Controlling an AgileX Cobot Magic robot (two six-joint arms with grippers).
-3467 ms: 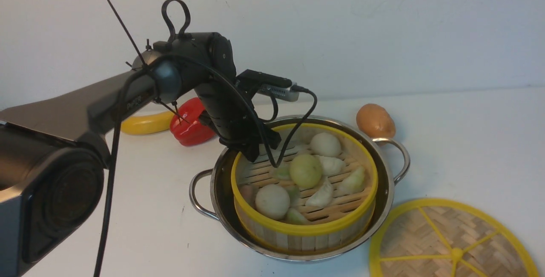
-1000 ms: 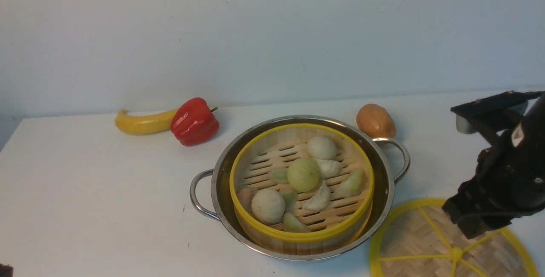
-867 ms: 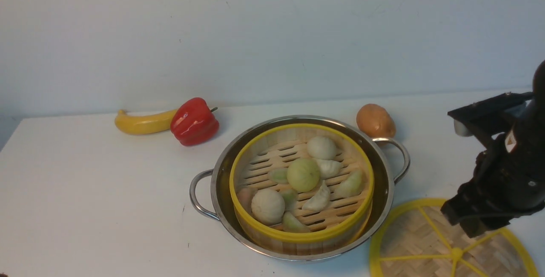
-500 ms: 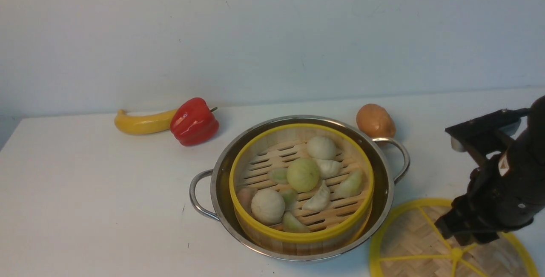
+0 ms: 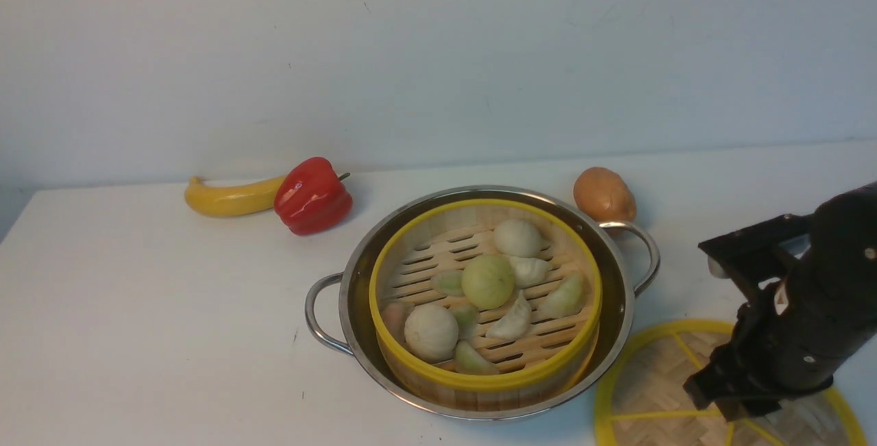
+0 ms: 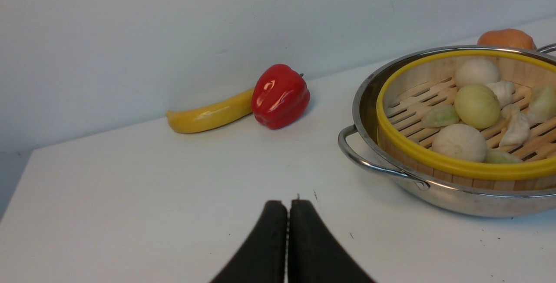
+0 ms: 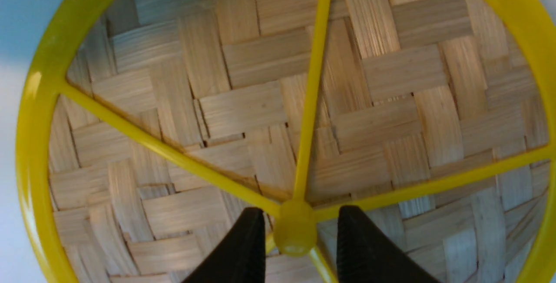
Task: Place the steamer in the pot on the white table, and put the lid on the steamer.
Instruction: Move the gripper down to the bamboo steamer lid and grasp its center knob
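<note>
The steamer (image 5: 411, 275), a yellow-rimmed bamboo basket of pale buns and dumplings, sits inside the shiny steel pot (image 5: 620, 309) in the middle of the white table (image 5: 171, 309). The woven lid (image 5: 651, 377) lies flat on the table at the front right. My right gripper (image 5: 730, 401) hangs low over it. In the right wrist view that gripper (image 7: 300, 209) is open, its two black fingers either side of the lid's yellow centre knob (image 7: 295, 231) with small gaps. My left gripper (image 6: 286, 202) is shut and empty, back from the pot (image 6: 456, 200) and out of the front view.
A yellow banana (image 5: 229, 199) and a red pepper (image 5: 312, 196) lie at the back left by the wall. A brown potato (image 5: 603, 194) sits just behind the pot's right handle (image 5: 647, 254). The table's left edge shows at the far left.
The left arm has let go of the steamer's rim and drawn back out of the front view. Over the last second the right arm has come down and leftward onto the lid's centre.
</note>
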